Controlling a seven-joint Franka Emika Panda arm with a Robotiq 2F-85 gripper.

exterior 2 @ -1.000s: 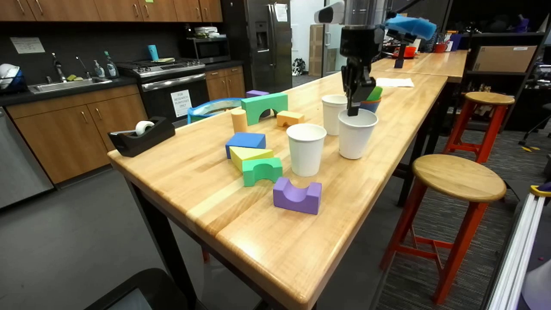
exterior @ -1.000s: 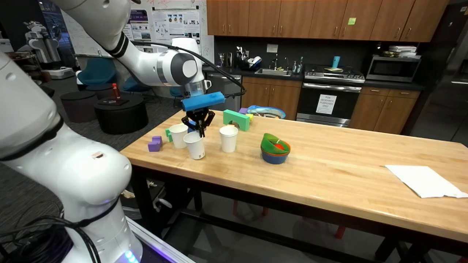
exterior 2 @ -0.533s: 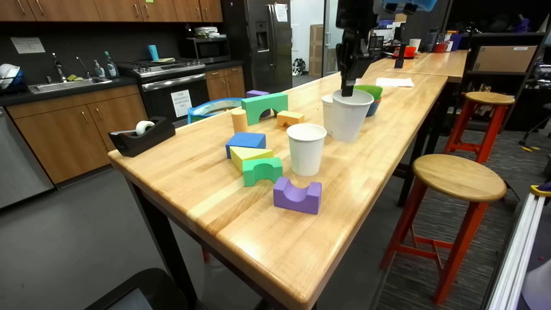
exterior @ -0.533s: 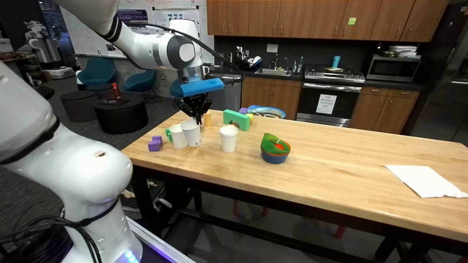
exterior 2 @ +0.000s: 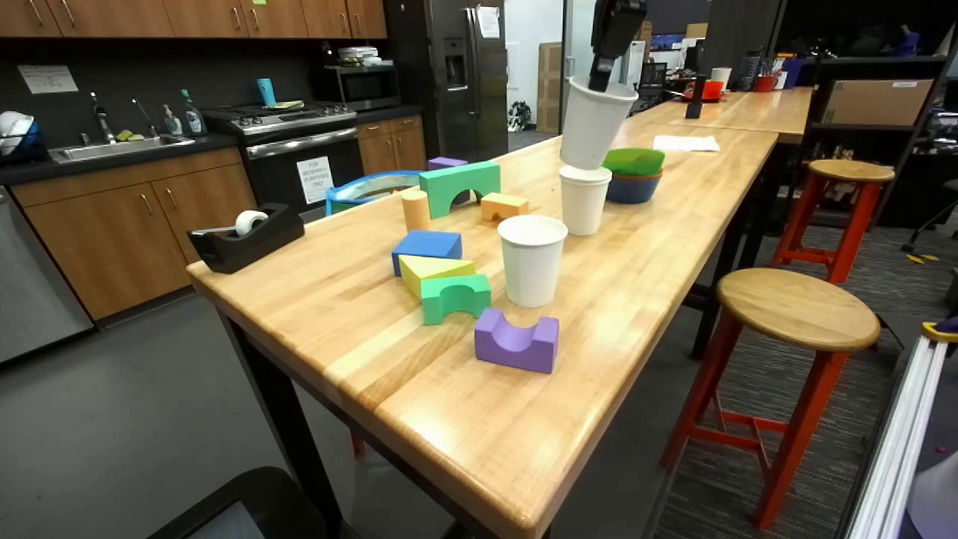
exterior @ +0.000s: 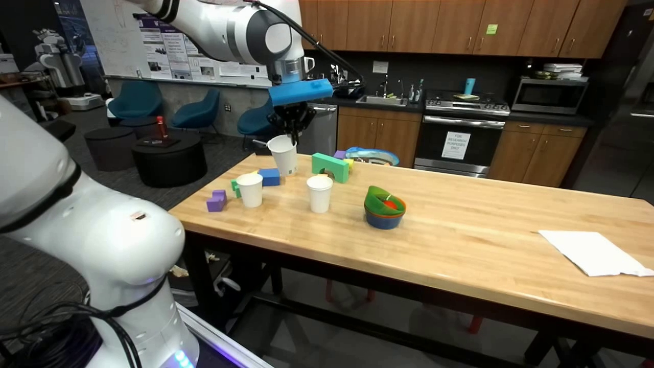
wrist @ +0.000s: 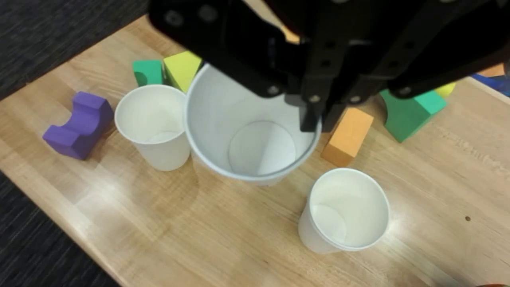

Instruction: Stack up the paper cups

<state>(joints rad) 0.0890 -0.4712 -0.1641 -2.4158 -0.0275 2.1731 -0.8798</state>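
My gripper (wrist: 320, 124) is shut on the rim of a white paper cup (wrist: 255, 147), one finger inside and one outside. This cup hangs slightly tilted, mouth up, above the table in both exterior views (exterior: 282, 156) (exterior 2: 593, 127). A second paper cup (exterior: 250, 190) stands upright near the purple block; it also shows in the wrist view (wrist: 167, 147). A third paper cup (exterior: 320, 195) stands upright nearer the bowls, at the lower right in the wrist view (wrist: 350, 207). The held cup is apart from both in the wrist view.
On the wooden table (exterior 2: 464, 419) lie a purple block (exterior 2: 516, 340), a green arch block (exterior 2: 456, 298), a yellow block (exterior 2: 434, 269), a blue block (exterior 2: 428, 251), and a large green arch (exterior 2: 460, 183). Stacked bowls (exterior: 384, 217), a tape dispenser (exterior 2: 247, 236) and a white sheet (exterior: 595, 253) also stand or lie there.
My gripper has lifted the held cup from low at the table, between the standing cups, upward and toward the kitchen side. The two standing cups and the blocks have not moved.
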